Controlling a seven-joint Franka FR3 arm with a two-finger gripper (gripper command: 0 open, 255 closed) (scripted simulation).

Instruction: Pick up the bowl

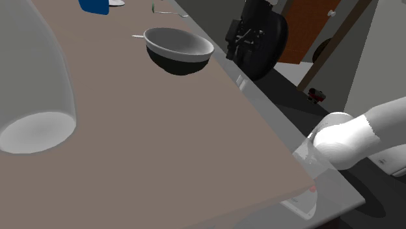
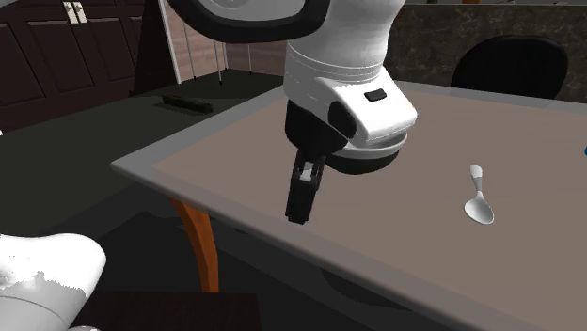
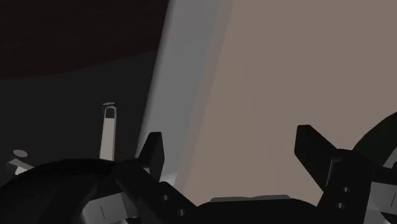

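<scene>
While my pincer [image 1: 242, 44] hangs over the tabletop's [image 1: 162, 143] grey edge, its two black fingers [image 3: 153, 151] stand wide apart and clasp nothing. In the wrist view the grey rim and the brown top lie between them. The bowl [image 1: 179, 47] sits upright on the brown top close to that same edge, black outside and pale grey inside. In the shoulder view it lies just to the left of my pincer, with a narrow gap between us. A spoon [image 2: 478, 201] lies flat on the tabletop, to the right of my arm [image 2: 343, 85] in the second exterior view, its scoop nearer the camera. A blue thing [image 1: 94, 5] stands beyond the bowl at the shoulder view's top edge, and a large pale, glassy shape [image 1: 32, 84] looms at that view's left. One orange leg [image 2: 202, 240] shows under the tabletop's near corner.
</scene>
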